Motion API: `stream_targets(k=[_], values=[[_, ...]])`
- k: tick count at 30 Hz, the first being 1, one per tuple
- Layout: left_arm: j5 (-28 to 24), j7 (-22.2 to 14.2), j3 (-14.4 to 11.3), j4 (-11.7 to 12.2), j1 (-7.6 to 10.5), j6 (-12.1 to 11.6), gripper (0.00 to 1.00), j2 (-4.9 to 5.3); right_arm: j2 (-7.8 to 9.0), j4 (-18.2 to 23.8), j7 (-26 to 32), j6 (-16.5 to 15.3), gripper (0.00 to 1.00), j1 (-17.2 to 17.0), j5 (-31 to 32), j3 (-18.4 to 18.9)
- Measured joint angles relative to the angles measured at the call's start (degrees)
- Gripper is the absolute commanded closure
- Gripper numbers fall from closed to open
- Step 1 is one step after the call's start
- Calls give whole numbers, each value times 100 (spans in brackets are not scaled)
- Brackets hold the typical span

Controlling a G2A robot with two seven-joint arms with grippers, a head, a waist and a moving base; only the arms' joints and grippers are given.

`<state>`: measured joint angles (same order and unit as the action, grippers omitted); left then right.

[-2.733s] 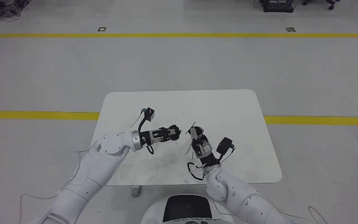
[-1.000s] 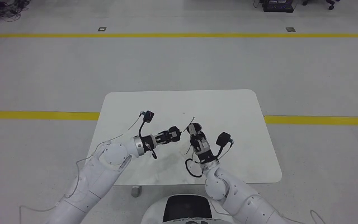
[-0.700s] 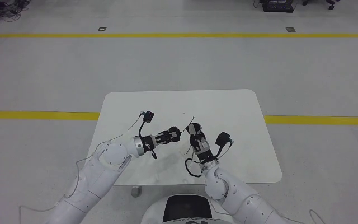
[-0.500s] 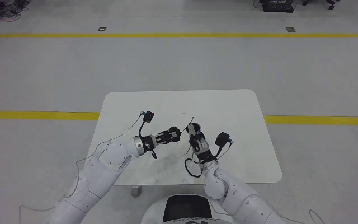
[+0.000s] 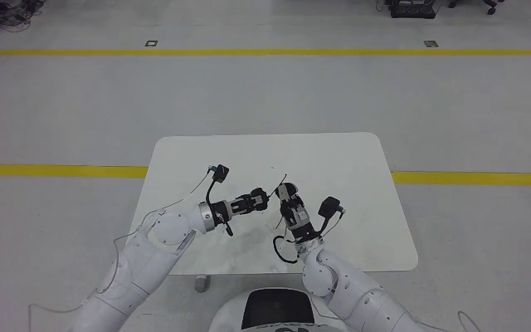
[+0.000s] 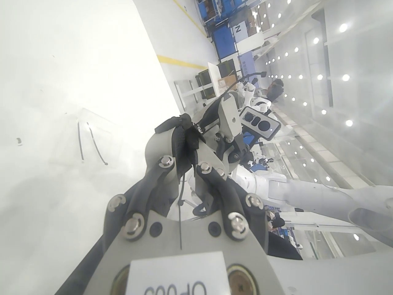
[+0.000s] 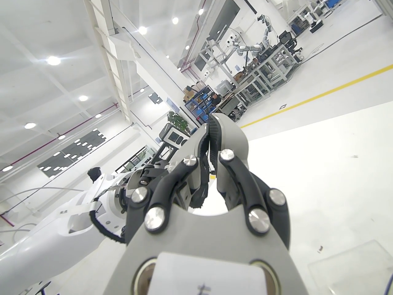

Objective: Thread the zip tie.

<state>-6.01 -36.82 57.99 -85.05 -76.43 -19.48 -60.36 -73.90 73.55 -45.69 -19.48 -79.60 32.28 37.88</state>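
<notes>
Item: zip tie (image 5: 283, 180), thin and black. I find it above the middle of the counter (image 5: 348, 166), lifted off the surface, at the spot where my two tools meet tip to tip.

Left tool (image 5: 264, 197): comes in from the left, fingers pressed together on the zip tie. From its own wrist view (image 6: 184, 130), the strand (image 6: 180, 204) runs straight back from the closed fingers toward the palm.

Right tool (image 5: 280, 192): comes in from the near right and points away from me, just beside the left tool. Its fingers are pinched shut (image 7: 212, 124). From above, the free end of the zip tie sticks out past this tip, slanting far and right.

Also on the counter: a clear sheet (image 6: 101, 130) lying flat on the near part, below and apart from both tools. It holds two spare ties (image 6: 80, 142) side by side, and neither tool touches them.
</notes>
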Motion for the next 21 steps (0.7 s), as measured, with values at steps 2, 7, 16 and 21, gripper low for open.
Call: stream_targets(k=[2,7,16,21], values=[[-3,-1,-9,6,8,0,100,0,-2,-8,7,0,100,-1,-6,3],[-8,0,-21,8,20,0,100,3,-8,-34,16,0,100,3,-6,5],[-31,-10,-40,11,32,0,100,10,-36,-132,44,0,100,23,15,26],[-39,-5,-48,12,36,0,100,12,-54,-167,51,0,100,23,37,47]])
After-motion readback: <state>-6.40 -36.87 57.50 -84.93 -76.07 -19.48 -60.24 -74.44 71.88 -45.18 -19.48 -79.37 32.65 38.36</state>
